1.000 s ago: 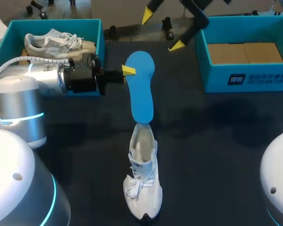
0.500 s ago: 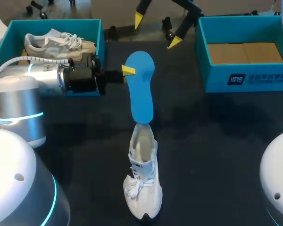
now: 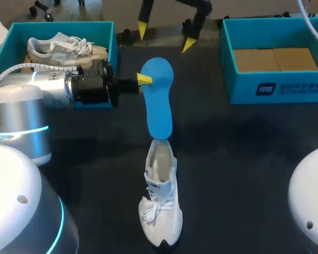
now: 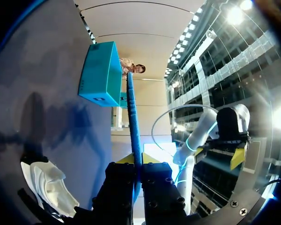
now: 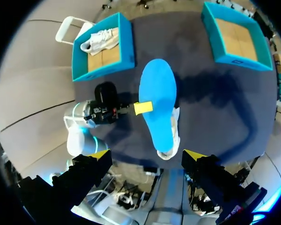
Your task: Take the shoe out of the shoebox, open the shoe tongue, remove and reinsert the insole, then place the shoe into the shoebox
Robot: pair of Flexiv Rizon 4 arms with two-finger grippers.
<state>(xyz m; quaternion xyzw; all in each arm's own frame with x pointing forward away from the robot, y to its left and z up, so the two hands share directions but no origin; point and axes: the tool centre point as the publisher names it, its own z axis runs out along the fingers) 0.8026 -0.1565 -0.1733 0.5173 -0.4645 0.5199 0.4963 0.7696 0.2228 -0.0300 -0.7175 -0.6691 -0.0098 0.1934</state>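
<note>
In the head view, the left tool [image 3: 143, 79] is clamped on the edge of the flat blue foam insole [image 3: 159, 100]. The insole hangs over the dark bench [image 3: 244, 159] with its near end meeting the open collar of the white lace-up shoe [image 3: 161, 206]. The shoe stands on the bench, out of both boxes. The teal cardboard shoebox [image 3: 275, 87] on the right holds nothing but its brown floor. A second teal box [image 3: 114, 47] on the left holds a grey-white shoe [image 3: 66, 46]. Over the last second only the right tool [image 3: 165, 37] has moved. It has slid leftward along the far side of the bench, fingers spread wide and empty, and now sits beyond the insole's far end. Insole, shoe and left arm are unchanged. I judge this as the right arm lining up to help feed the insole back in.

In the left wrist view, the insole [image 4: 132, 112] shows edge-on, pinched between the closed fingers of the left tool [image 4: 136, 160]. The shoe [image 4: 47, 185] lies beside and below.

In the right wrist view, the right tool [image 5: 147, 154] is wide open with nothing between its tips. It looks down on the insole [image 5: 157, 93], with the left tool [image 5: 143, 108] on the insole's edge and the shoe [image 5: 175, 124] peeking out beneath.
</note>
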